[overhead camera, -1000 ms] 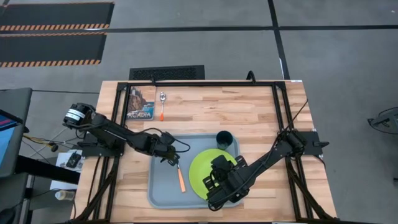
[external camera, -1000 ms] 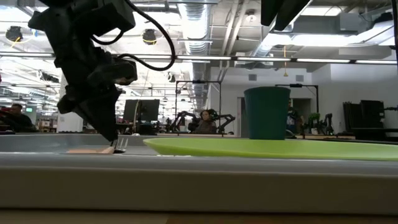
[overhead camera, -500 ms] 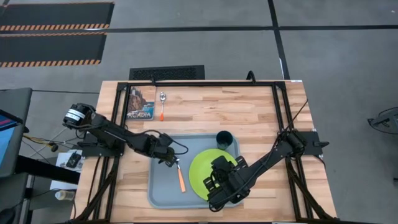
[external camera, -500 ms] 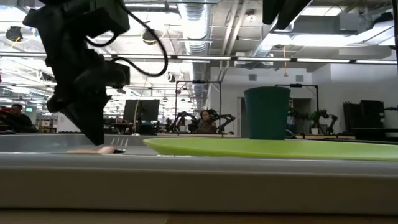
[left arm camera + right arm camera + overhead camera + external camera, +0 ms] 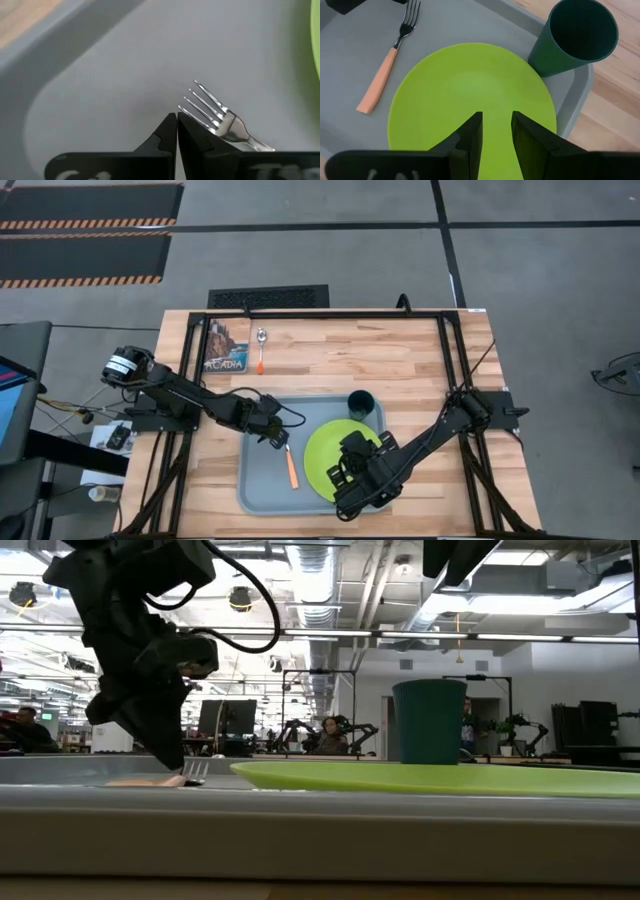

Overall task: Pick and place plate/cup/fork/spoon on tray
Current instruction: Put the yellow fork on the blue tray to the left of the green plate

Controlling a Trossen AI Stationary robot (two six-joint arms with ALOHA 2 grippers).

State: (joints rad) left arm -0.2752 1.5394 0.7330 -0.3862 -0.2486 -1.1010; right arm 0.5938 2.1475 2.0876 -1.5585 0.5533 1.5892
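Note:
The light blue-grey tray (image 5: 262, 480) holds the lime-green plate (image 5: 325, 445), the teal cup (image 5: 361, 403) at its far right corner, and the orange-handled fork (image 5: 291, 467), which lies flat left of the plate. The spoon (image 5: 261, 348) lies on the wooden table beyond the tray. My left gripper (image 5: 274, 436) is shut, low over the tray at the fork's tines (image 5: 207, 105). My right gripper (image 5: 496, 131) hangs open above the plate's near part (image 5: 470, 95), nothing between its fingers. My left gripper's shut fingertips (image 5: 170, 122) point steeply down, right beside the fork's tines, where the fork lies flat on the tray floor (image 5: 100, 75). I cannot tell whether they touch the fork.
A small booklet reading ACADIA (image 5: 226, 346) lies at the table's far left, next to the spoon. The tray's raised rim (image 5: 300, 830) fills the front of the low view. Bare wood shows right of the tray (image 5: 450, 470).

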